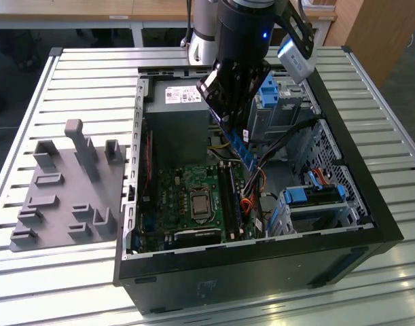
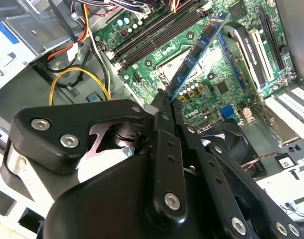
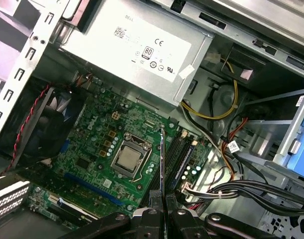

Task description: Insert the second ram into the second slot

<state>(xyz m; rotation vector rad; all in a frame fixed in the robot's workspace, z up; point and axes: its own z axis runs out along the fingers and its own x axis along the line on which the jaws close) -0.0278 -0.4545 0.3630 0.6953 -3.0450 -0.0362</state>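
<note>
My gripper [image 1: 238,130] hangs over the open computer case [image 1: 261,258], shut on the second ram [image 1: 246,151]. The ram is a thin blue stick and slants down toward the motherboard [image 1: 173,197]. In the second wrist view the stick [image 2: 199,50] runs out from the closed fingertips [image 2: 164,107] above the board, apart from it. In the first wrist view it shows edge-on [image 3: 161,162] above the gripper [image 3: 161,214], just beside the long dark ram slots [image 3: 177,154]. The slots [image 2: 147,32] lie next to the CPU socket [image 3: 129,158]. I cannot tell which slot is the second.
A grey power supply [image 1: 176,112] fills the case's far end. Drive bays with blue clips [image 1: 314,197] and loose cables [image 1: 261,173] sit at the exterior view's right. A fan [image 3: 50,124] sits beside the board. A grey fixture plate [image 1: 68,187] lies outside on the slatted table.
</note>
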